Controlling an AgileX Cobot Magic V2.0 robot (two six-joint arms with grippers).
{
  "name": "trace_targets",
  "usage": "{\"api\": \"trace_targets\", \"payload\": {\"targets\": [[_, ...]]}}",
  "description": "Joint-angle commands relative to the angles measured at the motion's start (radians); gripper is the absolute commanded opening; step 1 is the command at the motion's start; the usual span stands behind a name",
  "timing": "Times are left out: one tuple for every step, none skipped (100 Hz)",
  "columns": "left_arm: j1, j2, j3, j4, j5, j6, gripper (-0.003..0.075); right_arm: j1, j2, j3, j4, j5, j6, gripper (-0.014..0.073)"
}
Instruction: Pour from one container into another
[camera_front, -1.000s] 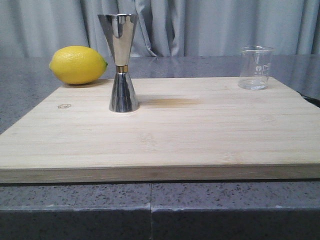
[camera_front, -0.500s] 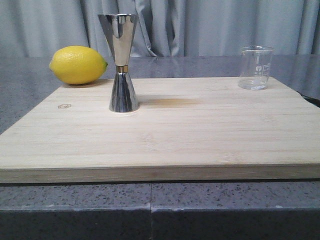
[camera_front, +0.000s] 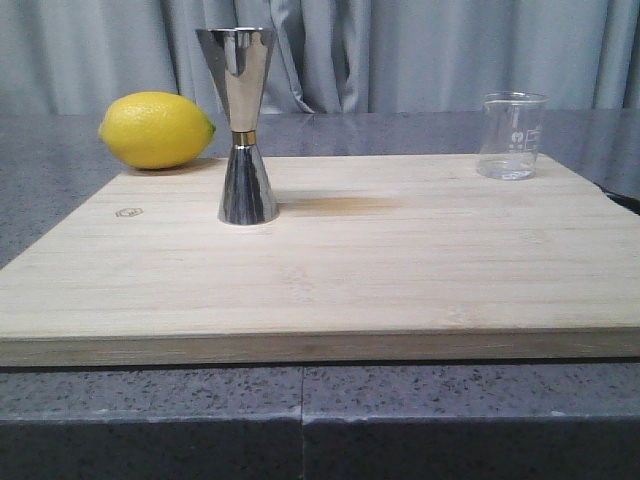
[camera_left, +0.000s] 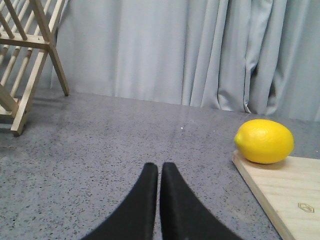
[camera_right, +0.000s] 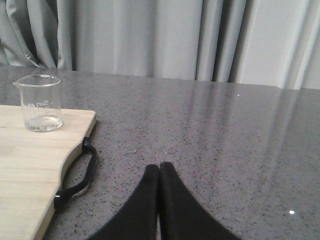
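The clear glass beaker (camera_front: 512, 136) with white markings stands upright at the far right corner of the wooden board (camera_front: 330, 260); it also shows in the right wrist view as the beaker (camera_right: 39, 103). The shiny steel jigger (camera_front: 243, 125) with a gold band stands upright on the board's left part. My left gripper (camera_left: 160, 167) is shut and empty over grey counter, left of the board. My right gripper (camera_right: 159, 167) is shut and empty over counter, right of the board. Neither gripper appears in the front view.
A yellow lemon (camera_front: 156, 129) lies at the board's far left corner, also seen as the lemon (camera_left: 264, 141). A wooden rack (camera_left: 27, 55) stands farther left. The board's black handle loop (camera_right: 80, 175) hangs off its right edge. Grey curtains close the back.
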Motion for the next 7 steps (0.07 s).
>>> {"api": "trace_targets", "payload": {"targets": [[-0.010,-0.022,0.029,-0.002,-0.077,-0.010,-0.0019,-0.007,-0.020,0.010,-0.009,-0.077,0.002,-0.0072],[-0.010,-0.022,0.029,-0.002,-0.077,-0.010,-0.0019,-0.007,-0.020,0.010,-0.009,-0.077,0.002,-0.0072],[-0.010,-0.022,0.029,-0.002,-0.077,-0.010,-0.0019,-0.007,-0.020,0.010,-0.009,-0.077,0.002,-0.0072],[-0.010,-0.022,0.029,-0.002,-0.077,-0.010,-0.0019,-0.007,-0.020,0.010,-0.009,-0.077,0.002,-0.0072],[-0.010,-0.022,0.029,-0.002,-0.077,-0.010,-0.0019,-0.007,-0.020,0.010,-0.009,-0.077,0.002,-0.0072],[-0.010,-0.022,0.029,-0.002,-0.077,-0.010,-0.0019,-0.007,-0.020,0.010,-0.009,-0.077,0.002,-0.0072],[-0.010,-0.022,0.029,-0.002,-0.077,-0.010,-0.0019,-0.007,-0.020,0.010,-0.009,-0.077,0.002,-0.0072]]}}
